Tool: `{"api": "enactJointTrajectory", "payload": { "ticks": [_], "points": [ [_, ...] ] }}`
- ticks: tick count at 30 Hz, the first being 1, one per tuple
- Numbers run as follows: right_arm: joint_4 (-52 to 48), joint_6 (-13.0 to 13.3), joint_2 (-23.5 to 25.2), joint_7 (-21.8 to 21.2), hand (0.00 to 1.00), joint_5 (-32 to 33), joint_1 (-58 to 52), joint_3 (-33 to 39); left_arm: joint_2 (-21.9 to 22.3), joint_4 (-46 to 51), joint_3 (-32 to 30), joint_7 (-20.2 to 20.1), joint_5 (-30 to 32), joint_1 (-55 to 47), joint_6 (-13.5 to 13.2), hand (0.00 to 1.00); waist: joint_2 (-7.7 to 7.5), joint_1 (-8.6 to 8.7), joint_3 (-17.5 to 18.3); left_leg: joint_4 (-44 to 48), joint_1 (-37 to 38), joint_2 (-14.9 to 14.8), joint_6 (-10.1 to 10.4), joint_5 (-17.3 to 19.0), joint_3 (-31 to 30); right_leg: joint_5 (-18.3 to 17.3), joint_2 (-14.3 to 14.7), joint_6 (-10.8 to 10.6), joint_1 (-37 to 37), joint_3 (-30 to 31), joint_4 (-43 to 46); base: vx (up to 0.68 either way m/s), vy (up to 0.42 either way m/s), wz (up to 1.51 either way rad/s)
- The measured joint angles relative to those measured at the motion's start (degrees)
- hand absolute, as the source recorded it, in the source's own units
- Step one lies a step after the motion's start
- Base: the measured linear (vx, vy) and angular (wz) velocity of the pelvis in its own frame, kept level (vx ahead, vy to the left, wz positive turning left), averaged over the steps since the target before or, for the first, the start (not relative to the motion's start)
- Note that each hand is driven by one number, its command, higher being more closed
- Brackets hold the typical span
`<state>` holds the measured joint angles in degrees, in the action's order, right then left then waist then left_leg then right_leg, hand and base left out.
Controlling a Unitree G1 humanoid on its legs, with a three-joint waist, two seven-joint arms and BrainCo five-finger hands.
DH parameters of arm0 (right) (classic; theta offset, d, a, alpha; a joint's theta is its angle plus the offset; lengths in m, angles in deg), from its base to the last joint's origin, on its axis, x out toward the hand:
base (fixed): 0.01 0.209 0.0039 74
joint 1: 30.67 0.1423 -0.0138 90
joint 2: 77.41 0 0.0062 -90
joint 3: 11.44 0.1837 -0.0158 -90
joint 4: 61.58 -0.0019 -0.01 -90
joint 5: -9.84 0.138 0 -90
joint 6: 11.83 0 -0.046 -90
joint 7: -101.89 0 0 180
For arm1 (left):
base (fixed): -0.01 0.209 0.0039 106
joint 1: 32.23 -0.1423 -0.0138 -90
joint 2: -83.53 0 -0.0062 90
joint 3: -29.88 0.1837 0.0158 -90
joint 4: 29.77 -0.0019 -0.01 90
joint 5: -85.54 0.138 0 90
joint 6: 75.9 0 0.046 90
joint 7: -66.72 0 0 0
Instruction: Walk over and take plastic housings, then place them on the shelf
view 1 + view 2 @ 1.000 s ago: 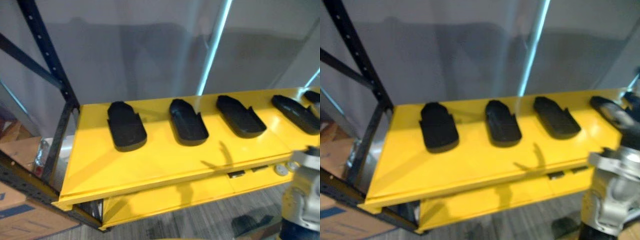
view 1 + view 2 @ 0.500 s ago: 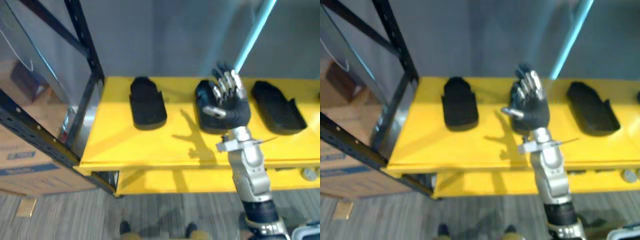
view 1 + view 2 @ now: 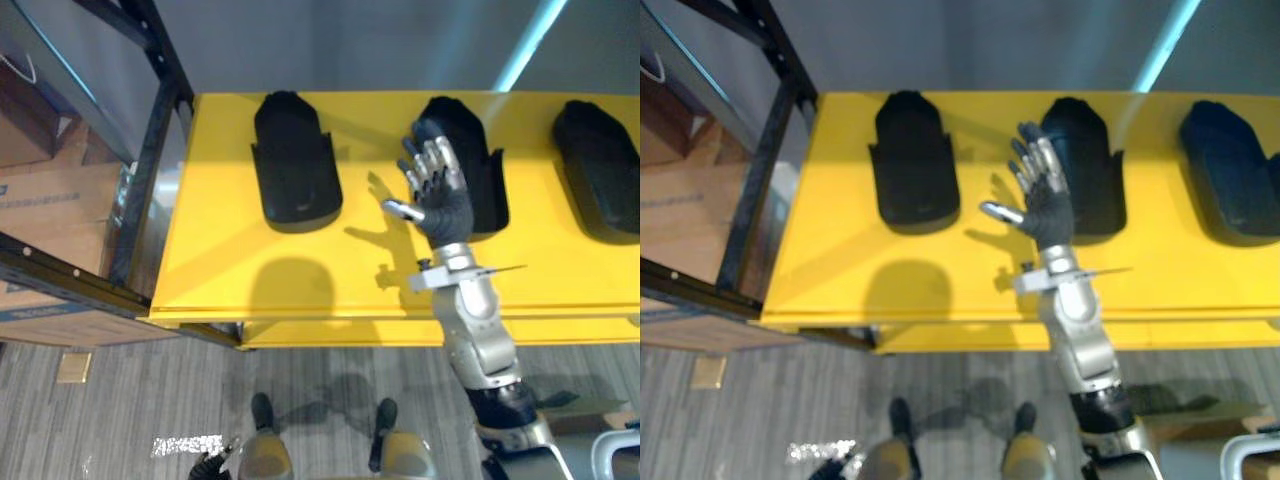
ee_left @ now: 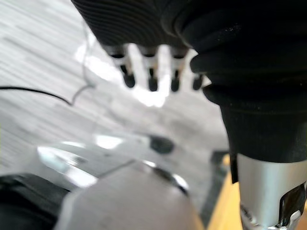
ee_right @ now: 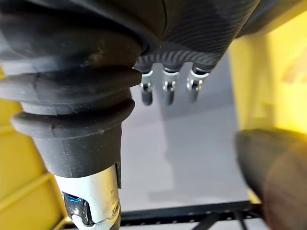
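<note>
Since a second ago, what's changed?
The right hand has come down from the right and now reaches, fingers straight, over the middle housing's left edge; contact can't be judged. Nothing grasped. The camera has tipped downward, so the overall shift is not the parts moving. The housings stay in their row on the shelf. The left hand hangs open over the floor.

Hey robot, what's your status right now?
Right hand open, above left edge of middle housing, holding nothing. Left hand open, low over floor. Left housing, right housing lie on yellow table; nothing blocking.
</note>
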<state>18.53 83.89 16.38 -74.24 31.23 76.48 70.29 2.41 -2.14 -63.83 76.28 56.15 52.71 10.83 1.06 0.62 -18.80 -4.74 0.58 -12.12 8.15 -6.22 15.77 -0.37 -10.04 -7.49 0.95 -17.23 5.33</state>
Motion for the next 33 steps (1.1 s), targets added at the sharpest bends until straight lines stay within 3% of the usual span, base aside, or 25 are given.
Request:
{"api": "enactJointTrajectory", "payload": {
  "ticks": [9,20,25,33],
  "points": [
    [5.2,-4.4,1.4,1.1,0.0,-0.3,-6.2,-2.2,0.4,1.0,0.0,0.3,0.2,-0.4,0.1,0.0,0.53,0.07,-0.1,0.0,1.4,1.2,-0.5,0.4,0.2,-0.7,-1.3,-0.5,-1.1,0.0,0.6,0.0,0.0,0.0],
    [7.3,-4.1,2.0,4.8,0.0,-6.1,-8.1,-2.3,1.3,1.2,1.9,0.3,0.6,-0.7,0.5,0.0,2.74,0.16,1.0,-0.1,2.3,1.6,-0.4,0.4,0.4,0.5,-1.4,-1.2,-3.3,-0.6,-2.2,0.0,0.001,0.01],
    [9.1,-1.7,2.9,6.8,0.0,-6.8,-8.0,-2.1,1.2,1.9,2.8,0.3,0.7,-0.7,0.3,0.0,3.08,0.13,1.2,-0.3,2.2,1.9,-0.4,0.4,0.3,1.6,-1.4,-1.2,-4.3,-1.2,-4.0,-0.01,0.007,0.02],
    [9.5,-0.1,3.6,11.7,0.0,-9.3,-8.0,-1.4,0.9,2.9,4.7,0.2,0.7,-1.1,0.4,0.0,3.47,0.12,1.4,-0.3,1.6,2.6,-0.4,0.4,0.0,2.4,-2.0,-1.5,-4.6,-1.4,-5.3,0.01,0.005,0.01]
  ]
}}
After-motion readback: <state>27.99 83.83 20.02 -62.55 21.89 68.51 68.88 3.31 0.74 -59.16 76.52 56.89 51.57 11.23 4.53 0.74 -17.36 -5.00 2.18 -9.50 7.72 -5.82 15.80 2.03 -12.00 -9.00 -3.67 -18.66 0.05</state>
